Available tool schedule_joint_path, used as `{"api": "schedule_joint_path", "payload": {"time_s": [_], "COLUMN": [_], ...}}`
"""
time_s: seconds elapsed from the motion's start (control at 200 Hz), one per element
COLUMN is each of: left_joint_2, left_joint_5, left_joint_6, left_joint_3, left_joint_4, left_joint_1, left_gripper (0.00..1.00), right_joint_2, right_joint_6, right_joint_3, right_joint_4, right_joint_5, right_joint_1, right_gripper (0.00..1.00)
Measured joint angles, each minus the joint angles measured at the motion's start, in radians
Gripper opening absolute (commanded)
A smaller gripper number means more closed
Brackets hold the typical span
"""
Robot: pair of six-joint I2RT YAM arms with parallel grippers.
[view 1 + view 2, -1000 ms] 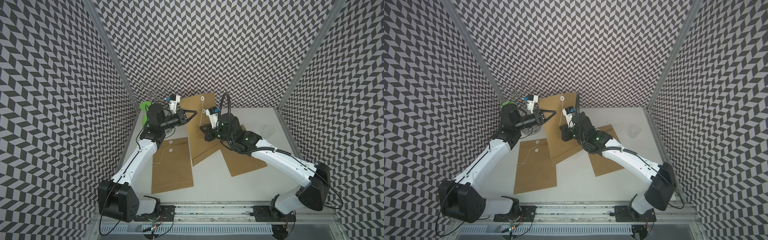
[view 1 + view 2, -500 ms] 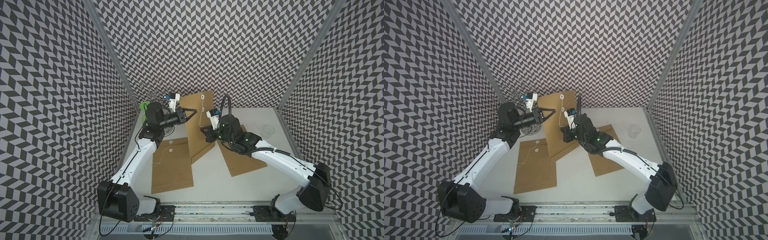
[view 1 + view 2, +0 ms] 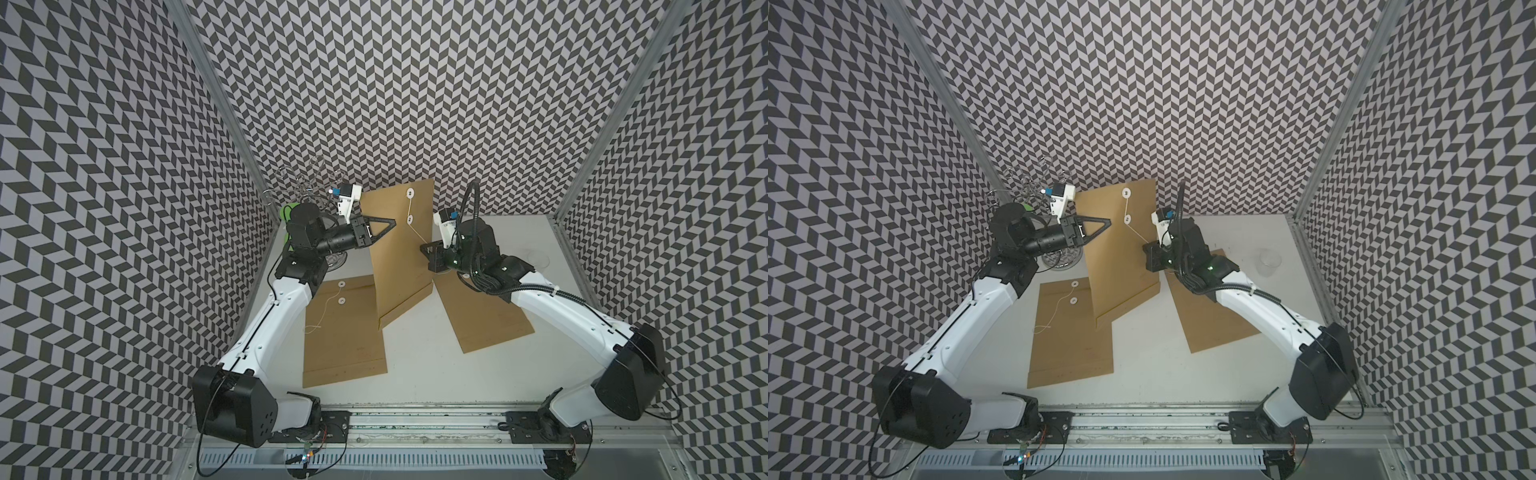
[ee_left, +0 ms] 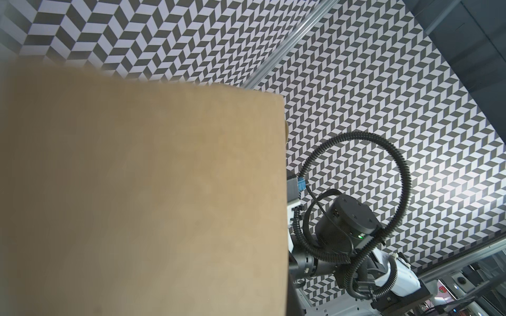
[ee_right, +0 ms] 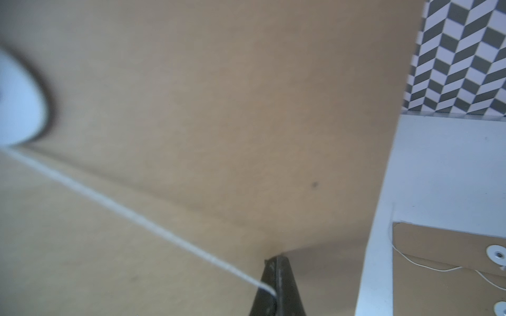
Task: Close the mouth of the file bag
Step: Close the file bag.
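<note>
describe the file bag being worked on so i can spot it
On the white table are three brown file bags. The middle bag stands on end, pinched by the left tool, its string taut to the right tool; the other two lie flat.

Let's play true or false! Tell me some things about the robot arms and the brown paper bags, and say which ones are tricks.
1. The left gripper holds a brown paper file bag upright by its edge. True.
2. The right gripper is pinching that bag's white string. True.
3. That is the only file bag here. False: a second brown bag and a third brown bag lie flat on the white table.
4. The two flat bags are stacked. False: they lie apart, either side of the upright one.
</note>
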Motion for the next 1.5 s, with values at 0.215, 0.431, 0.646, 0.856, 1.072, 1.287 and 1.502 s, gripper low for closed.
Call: {"api": "schedule_joint_path", "payload": {"time_s": [0.215, 0.431, 0.646, 0.856, 1.072, 1.287, 1.502], "left_joint_2": [-0.014, -0.018, -0.027, -0.043, -0.043, -0.044, -0.045], "left_joint_5": [0.036, 0.043, 0.039, 0.027, 0.014, 0.004, -0.01], "left_joint_6": [-0.042, -0.058, -0.006, 0.031, 0.047, 0.057, 0.056], "left_joint_3": [-0.023, -0.026, -0.028, -0.037, -0.043, -0.05, -0.062], "left_joint_4": [0.052, 0.076, 0.016, -0.039, -0.072, -0.087, -0.089], "left_joint_1": [0.0, 0.002, 0.002, 0.002, 0.001, 0.0, -0.019], "left_gripper": [0.0, 0.0, 0.0, 0.0, 0.0, 0.0, 0.0], "right_joint_2": [0.003, 0.023, 0.035, 0.037, 0.061, 0.087, 0.107], "right_joint_6": [-0.024, -0.033, -0.069, -0.102, -0.127, -0.146, -0.158], "right_joint_3": [0.044, 0.087, 0.172, 0.247, 0.312, 0.358, 0.407], "right_joint_4": [-0.002, -0.02, -0.078, -0.129, -0.169, -0.212, -0.232], "right_joint_5": [0.032, 0.052, 0.125, 0.178, 0.227, 0.272, 0.294], "right_joint_1": [-0.026, -0.026, -0.026, -0.025, -0.003, 0.017, 0.024], "right_gripper": [0.0, 0.0, 0.0, 0.0, 0.0, 0.0, 0.0]}}
